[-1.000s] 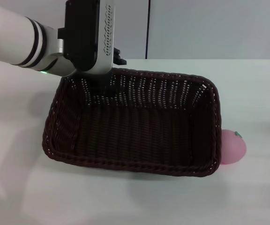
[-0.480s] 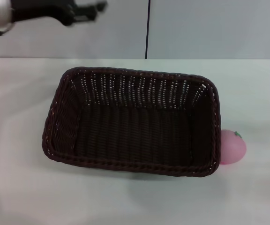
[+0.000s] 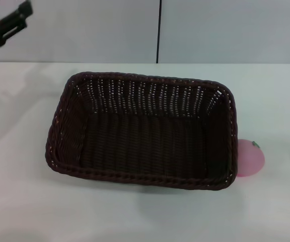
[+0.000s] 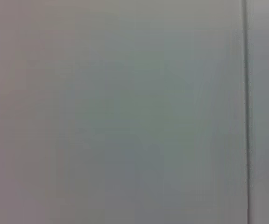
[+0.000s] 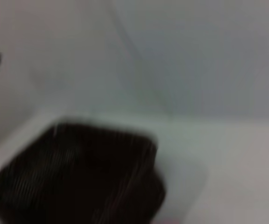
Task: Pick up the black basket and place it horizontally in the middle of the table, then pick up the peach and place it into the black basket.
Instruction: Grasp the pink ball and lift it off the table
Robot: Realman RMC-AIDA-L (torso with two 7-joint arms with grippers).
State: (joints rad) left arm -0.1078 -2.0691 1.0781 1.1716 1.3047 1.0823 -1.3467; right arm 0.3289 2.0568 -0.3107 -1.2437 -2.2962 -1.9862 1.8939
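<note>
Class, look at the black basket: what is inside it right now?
Nothing: only the black basket and its woven floor show. The peach sits outside on the table, partly hidden behind the basket's right wall.

The setting was a bare lab-style test station: a plain white table stood against a blank pale wall divided by one dark vertical seam.

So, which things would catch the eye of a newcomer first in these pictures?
The black basket stands open and empty in the middle of the white table. The pink peach lies on the table against its right end. The left gripper hangs high at the far left corner.
</note>
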